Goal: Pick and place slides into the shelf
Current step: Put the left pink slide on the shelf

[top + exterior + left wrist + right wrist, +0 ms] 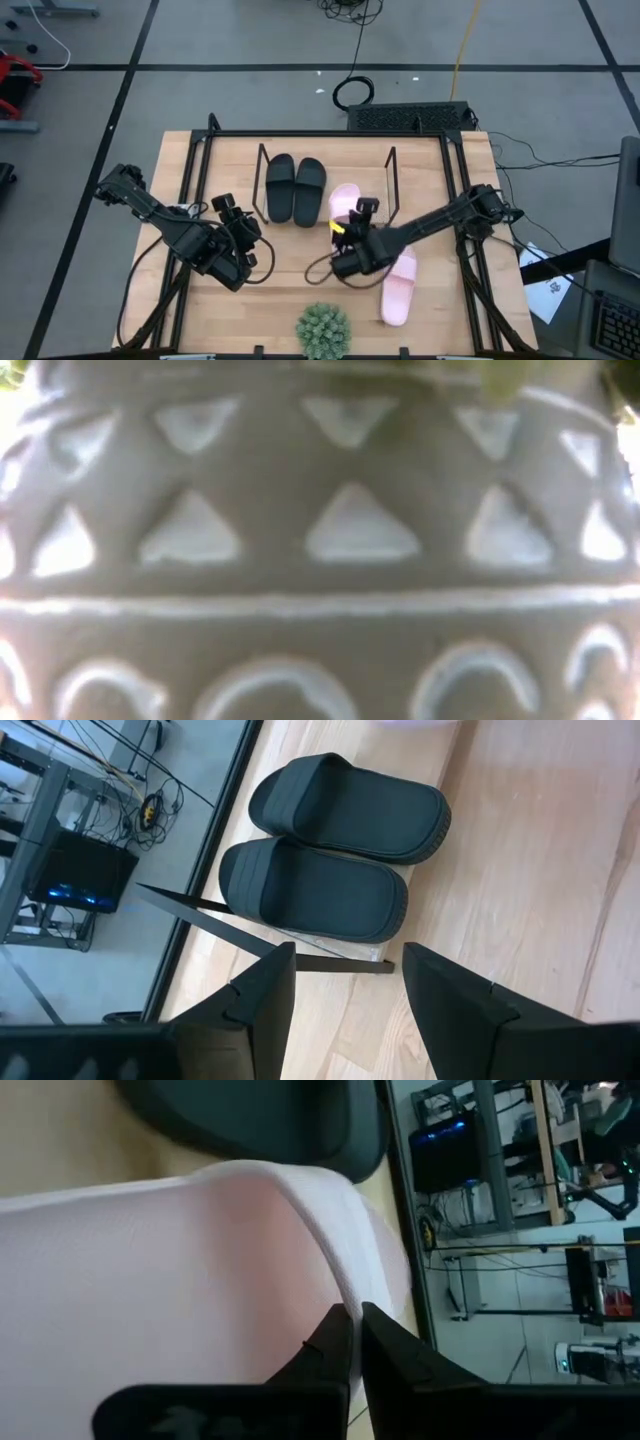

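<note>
Right gripper (352,232), centre frame, looks pinched on a pink slide (345,203); its shelf (262,170) slot lies just above, beside the black pair (295,187).

Light wooden desk (200,165) with black rails. Directly on it: the shelf (262,165), its wooden board carrying the black pair of slides (295,188); one pink slide (398,287) near the front; a potted plant (323,331) at the front edge.
</note>
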You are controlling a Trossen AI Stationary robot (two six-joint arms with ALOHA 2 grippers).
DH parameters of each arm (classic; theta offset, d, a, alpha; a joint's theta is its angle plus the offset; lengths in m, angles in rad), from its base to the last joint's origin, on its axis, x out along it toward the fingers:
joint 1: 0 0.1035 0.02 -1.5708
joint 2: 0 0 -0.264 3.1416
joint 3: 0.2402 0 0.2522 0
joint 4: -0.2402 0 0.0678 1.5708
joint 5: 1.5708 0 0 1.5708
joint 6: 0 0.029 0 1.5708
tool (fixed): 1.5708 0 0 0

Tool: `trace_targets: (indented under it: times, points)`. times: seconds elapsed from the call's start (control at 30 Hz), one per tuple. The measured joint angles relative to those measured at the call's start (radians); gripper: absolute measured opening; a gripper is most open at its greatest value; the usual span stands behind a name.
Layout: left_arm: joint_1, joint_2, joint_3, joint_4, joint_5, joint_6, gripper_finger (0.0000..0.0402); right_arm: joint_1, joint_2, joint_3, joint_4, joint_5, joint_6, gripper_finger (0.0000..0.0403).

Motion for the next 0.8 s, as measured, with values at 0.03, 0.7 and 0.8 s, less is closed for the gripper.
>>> trace_targets:
  times: [0.03, 0.7, 0.8]
  points:
    - [0.000, 0.000, 0.000, 0.000, 0.000, -0.001, 0.0189, -0.017, 0.000, 0.000, 0.015, 0.000, -0.019, 0.0000]
    - [0.000, 0.000, 0.000, 0.000, 0.011, -0.001, 0.0189, -0.227, 0.000, 0.000, 0.114, -0.007, -0.192, 0.0000]
    - [0.000, 0.000, 0.000, 0.000, 0.011, 0.000, 0.0189, -0.238, 0.000, 0.000, 0.149, -0.028, -0.227, 0.0000]
